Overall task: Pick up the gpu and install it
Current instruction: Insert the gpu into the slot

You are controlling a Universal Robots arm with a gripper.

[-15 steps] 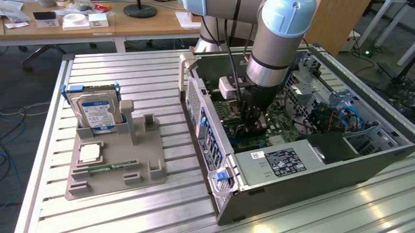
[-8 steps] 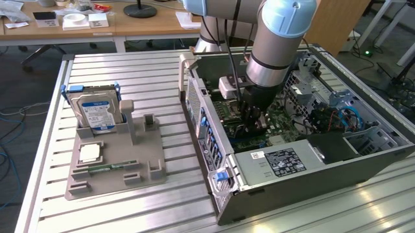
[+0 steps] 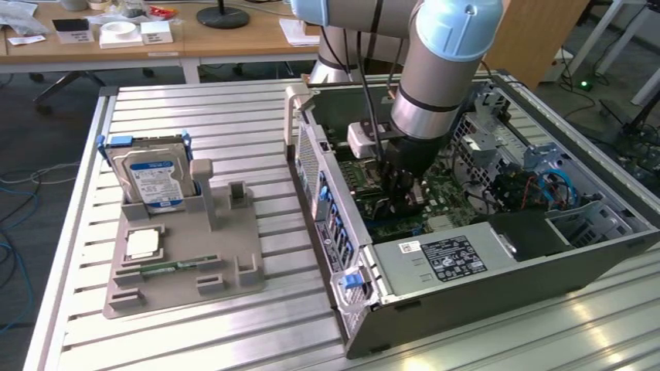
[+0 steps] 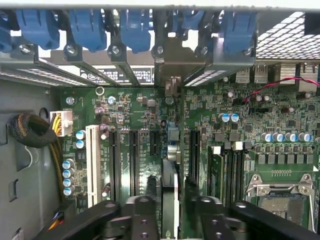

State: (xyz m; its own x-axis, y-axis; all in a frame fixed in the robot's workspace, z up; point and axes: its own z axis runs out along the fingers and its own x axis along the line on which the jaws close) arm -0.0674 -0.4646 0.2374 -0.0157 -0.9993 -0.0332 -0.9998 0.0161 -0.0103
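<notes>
GPU [image 4: 170, 200] edge-on is what we are releasing from our gripper [image 4: 170, 205] fingers, seated in a motherboard [image 4: 280, 115] slot inside the computer case [image 3: 495, 270], bracket toward the rear openings for alignment.

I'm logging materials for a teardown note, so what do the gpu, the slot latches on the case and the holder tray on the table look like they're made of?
The gpu, seen edge-on between the gripper fingers: thin dark board with a silvery metal bracket end, probably circuit laminate. The slot latches: glossy blue, likely moulded plastic. The holder tray: matte grey-beige with blocky ribs, possibly printed or moulded plastic.
</notes>
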